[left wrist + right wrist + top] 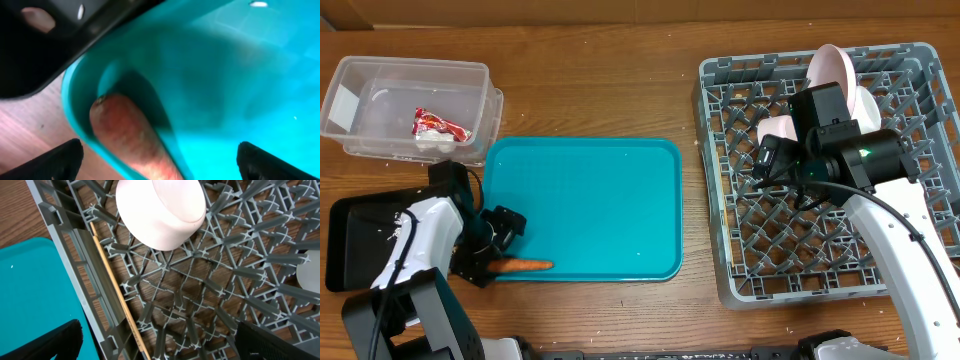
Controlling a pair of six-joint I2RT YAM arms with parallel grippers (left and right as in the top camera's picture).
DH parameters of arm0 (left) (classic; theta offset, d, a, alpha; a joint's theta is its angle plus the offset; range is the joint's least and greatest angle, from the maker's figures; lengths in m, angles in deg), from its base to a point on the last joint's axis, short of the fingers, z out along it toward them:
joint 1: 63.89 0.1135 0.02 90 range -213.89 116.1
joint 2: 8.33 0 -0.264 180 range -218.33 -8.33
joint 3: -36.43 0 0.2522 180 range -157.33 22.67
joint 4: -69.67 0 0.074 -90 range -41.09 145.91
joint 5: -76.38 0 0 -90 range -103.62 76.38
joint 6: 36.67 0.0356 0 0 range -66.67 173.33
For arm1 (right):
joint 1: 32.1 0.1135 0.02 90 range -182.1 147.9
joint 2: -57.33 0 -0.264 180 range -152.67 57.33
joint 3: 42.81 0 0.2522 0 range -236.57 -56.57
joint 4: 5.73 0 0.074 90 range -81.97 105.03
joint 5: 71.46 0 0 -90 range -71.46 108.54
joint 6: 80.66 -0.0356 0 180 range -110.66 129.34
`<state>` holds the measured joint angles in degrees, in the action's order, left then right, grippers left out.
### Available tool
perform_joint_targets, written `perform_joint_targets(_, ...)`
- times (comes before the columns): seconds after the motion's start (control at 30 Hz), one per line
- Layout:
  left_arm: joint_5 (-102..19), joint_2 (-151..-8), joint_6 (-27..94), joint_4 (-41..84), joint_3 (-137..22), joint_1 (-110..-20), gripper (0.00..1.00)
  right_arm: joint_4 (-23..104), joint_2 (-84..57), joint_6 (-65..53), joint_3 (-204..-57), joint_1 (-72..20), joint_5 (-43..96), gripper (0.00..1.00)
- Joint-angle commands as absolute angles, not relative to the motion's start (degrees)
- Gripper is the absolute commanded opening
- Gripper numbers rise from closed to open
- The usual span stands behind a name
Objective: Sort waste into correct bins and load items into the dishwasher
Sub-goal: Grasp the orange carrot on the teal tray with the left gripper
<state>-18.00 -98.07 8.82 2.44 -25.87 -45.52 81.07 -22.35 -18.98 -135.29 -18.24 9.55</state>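
Overhead, the grey dish rack holds the plate, a bowl and a chopstick, with the right claw wide and empty above. The teal tray keeps only the carrot, at its near-left corner, between the left claw's wide jaws. The wrapper sits in the clear tub. Sorting looks nearly finished.

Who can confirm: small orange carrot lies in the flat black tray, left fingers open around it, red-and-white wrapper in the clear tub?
The small orange carrot lies in the near left corner of the teal plastic tray, not the flat black rectangular tray, as the overhead view shows. The left fingers open around it and the crumpled red-and-white wrapper in the clear rectangular plastic tub both hold.
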Motion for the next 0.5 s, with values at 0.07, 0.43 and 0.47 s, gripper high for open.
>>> perform_joint_targets(0.07,-17.02,-97.34,8.14,5.61,-23.16,-45.94,0.95,80.79,-22.41,-19.41,-136.42,-18.48,9.15,1.00)
perform_joint_targets(0.43,-17.02,-97.37,8.53,10.20,-21.30,-45.94,0.66,80.76,-22.41,-19.43,-136.42,-18.48,9.18,1.00)
perform_joint_targets(0.47,-17.02,-97.37,8.53,10.35,-21.30,-45.94,0.61,80.76,-22.41,-19.43,-136.42,-18.48,9.18,1.00)
